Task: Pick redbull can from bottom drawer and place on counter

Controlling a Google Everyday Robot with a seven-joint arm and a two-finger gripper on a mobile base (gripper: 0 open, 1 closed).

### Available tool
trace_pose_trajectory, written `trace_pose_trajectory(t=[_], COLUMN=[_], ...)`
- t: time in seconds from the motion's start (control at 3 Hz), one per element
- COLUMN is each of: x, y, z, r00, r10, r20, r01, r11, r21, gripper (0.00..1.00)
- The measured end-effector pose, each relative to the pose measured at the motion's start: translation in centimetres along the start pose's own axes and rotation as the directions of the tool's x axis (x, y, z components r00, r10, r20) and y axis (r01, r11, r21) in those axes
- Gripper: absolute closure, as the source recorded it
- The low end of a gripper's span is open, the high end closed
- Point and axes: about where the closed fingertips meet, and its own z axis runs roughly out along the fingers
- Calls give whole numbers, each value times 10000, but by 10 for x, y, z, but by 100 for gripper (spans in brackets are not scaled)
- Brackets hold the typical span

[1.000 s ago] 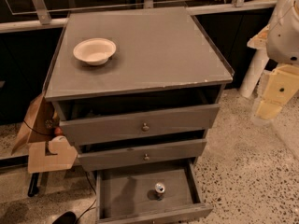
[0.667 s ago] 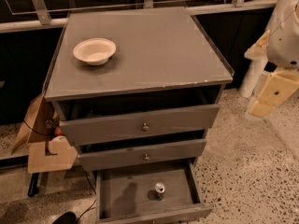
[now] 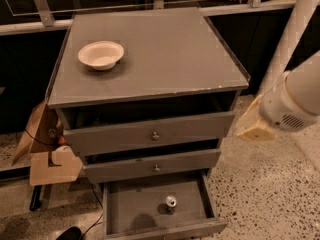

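A grey-brown three-drawer cabinet seen from above and in front. Over the last second the robot's white arm has swung lower and closer to the cabinet's right side. Its gripper [image 3: 252,126], a tan piece at the end of the arm, now hangs just off the cabinet's right side, level with the top drawer [image 3: 150,136]. Whether it is open or closed cannot be told, and it holds nothing visible. This looks like the start of the reach, with the descent to the drawer not yet made. The redbull can [image 3: 171,202] stands upright, silver top showing, right of centre in the pulled-out bottom drawer [image 3: 132,206], well below the gripper. The counter [image 3: 165,54] carries only a pale bowl [image 3: 101,54] near the middle of its left side. No brand or writing is legible, even on the can.
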Motion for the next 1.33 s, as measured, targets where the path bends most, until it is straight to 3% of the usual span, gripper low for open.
trace_pose_trajectory(t=[0.33, 0.67, 1.0, 1.33], x=[19, 31, 33, 52], y=[37, 49, 50, 58], z=[107, 181, 187, 229], r00=[9923, 9801, 9826, 9825], r10=[720, 1221, 1168, 1017], r20=[1007, 1563, 1447, 1563], r01=[-623, -988, -956, -778], r11=[9934, 9839, 9847, 9853], r21=[-958, -1487, -1453, -1522], gripper=[96, 100, 100, 100])
